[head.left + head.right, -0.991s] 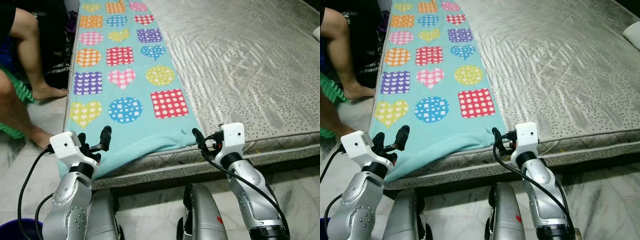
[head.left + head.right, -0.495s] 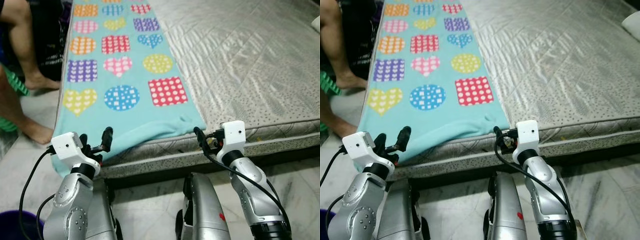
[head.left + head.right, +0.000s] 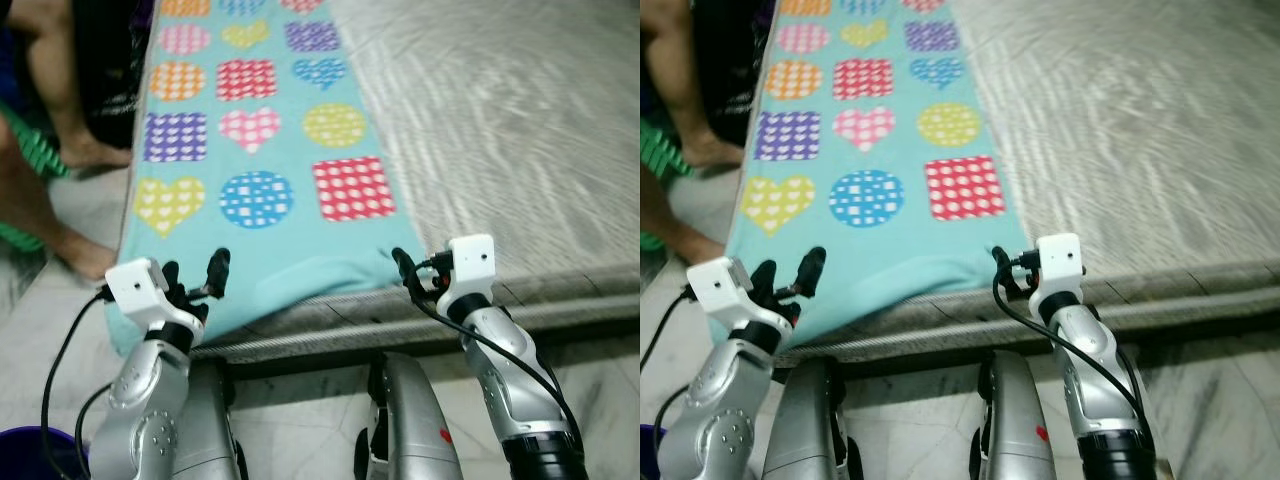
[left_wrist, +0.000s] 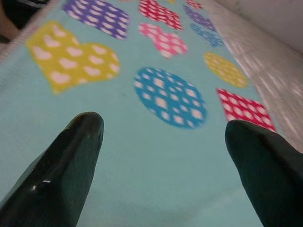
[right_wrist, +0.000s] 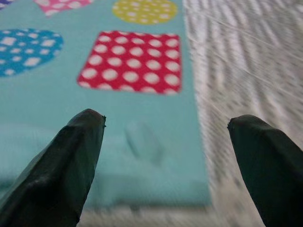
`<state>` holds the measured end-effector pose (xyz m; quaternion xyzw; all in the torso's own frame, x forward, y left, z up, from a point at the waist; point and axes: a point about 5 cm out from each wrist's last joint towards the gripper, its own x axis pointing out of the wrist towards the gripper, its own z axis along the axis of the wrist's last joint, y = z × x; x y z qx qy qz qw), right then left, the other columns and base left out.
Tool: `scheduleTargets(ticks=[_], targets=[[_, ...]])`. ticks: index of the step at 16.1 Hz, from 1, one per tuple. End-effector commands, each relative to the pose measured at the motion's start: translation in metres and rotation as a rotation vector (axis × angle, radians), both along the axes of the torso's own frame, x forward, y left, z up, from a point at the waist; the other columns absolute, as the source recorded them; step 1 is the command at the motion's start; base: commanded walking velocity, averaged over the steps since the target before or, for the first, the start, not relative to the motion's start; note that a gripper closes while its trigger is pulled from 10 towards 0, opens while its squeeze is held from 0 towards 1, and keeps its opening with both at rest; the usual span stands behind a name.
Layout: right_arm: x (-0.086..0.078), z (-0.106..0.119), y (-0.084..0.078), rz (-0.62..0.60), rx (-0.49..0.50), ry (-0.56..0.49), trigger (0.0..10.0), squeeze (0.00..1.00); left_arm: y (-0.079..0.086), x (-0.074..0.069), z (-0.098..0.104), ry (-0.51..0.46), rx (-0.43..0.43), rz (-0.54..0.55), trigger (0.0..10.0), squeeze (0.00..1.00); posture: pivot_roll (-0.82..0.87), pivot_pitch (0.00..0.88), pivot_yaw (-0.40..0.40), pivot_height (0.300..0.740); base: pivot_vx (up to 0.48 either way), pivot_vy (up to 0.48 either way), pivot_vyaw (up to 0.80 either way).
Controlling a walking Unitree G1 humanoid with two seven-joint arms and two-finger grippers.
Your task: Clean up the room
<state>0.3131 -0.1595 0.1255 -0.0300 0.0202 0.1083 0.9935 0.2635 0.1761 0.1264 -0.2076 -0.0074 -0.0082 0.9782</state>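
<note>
Blanket [image 3: 262, 150], teal with dotted hearts, circles and squares, is lying flat on the bed [image 3: 520, 130], its long axis running straight away from both claws along the bed's left side. The left claw [image 3: 196, 283], fingers spread wide, is hovering over the blanket's near hem. The right claw [image 3: 403, 268], also wide, is straddling the near right corner, just short of the red dotted square [image 5: 131, 62]. Beyond the left claw, a person's bare legs [image 3: 60, 110] are standing on the floor.

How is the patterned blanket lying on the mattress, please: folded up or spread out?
Spread out. The patterned blanket lies flat along the mattress, its rows of shapes all showing, near edge hanging over the mattress end.
</note>
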Motion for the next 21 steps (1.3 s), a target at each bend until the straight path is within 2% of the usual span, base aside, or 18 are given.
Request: scheduleTargets(ticks=[1,8,10,13,15,16,17,21], targets=[[-0.003,-0.006,-0.007,-0.023,-0.004,0.020,10.0,0.00,-0.001,-0.002,-0.006,0.033,0.000,0.004,10.0,0.00,-0.01,0.228,-0.034,0.506,0.000,0.000,0.00],[0.007,-0.005,-0.013,-0.022,-0.031,0.025,10.0,0.00,0.001,-0.003,-0.008,0.049,0.002,0.020,10.0,0.00,0.00,0.231,-0.043,0.506,0.000,0.000,0.00],[0.010,-0.003,-0.003,0.056,-0.002,0.047,10.0,0.00,0.001,-0.004,-0.008,0.058,0.007,0.024,10.0,0.00,0.00,0.233,-0.047,0.506,0.000,0.000,0.00],[0.010,-0.010,0.030,0.266,0.015,0.128,10.0,0.00,0.003,-0.009,-0.009,0.073,0.019,0.027,10.0,0.00,0.02,0.239,-0.049,0.506,0.000,0.000,0.00],[0.013,-0.012,0.045,0.280,0.013,0.144,10.0,0.00,0.005,-0.011,-0.008,0.077,0.022,0.030,10.0,0.00,0.04,0.241,-0.051,0.506,0.000,0.000,0.00],[0.014,-0.013,0.060,0.286,0.014,0.146,10.0,0.00,0.005,-0.011,-0.008,0.077,0.024,0.031,10.0,0.00,0.04,0.239,-0.053,0.506,0.000,0.000,0.00],[0.014,-0.013,0.068,0.278,0.011,0.148,10.0,0.00,0.005,-0.010,-0.007,0.076,0.025,0.032,10.0,0.00,0.05,0.237,-0.053,0.506,0.000,0.000,0.00],[0.019,-0.011,0.083,0.215,-0.002,0.127,10.0,0.00,0.005,-0.009,-0.006,0.075,0.027,0.029,10.0,0.00,0.06,0.229,-0.050,0.506,0.000,0.000,0.00]])
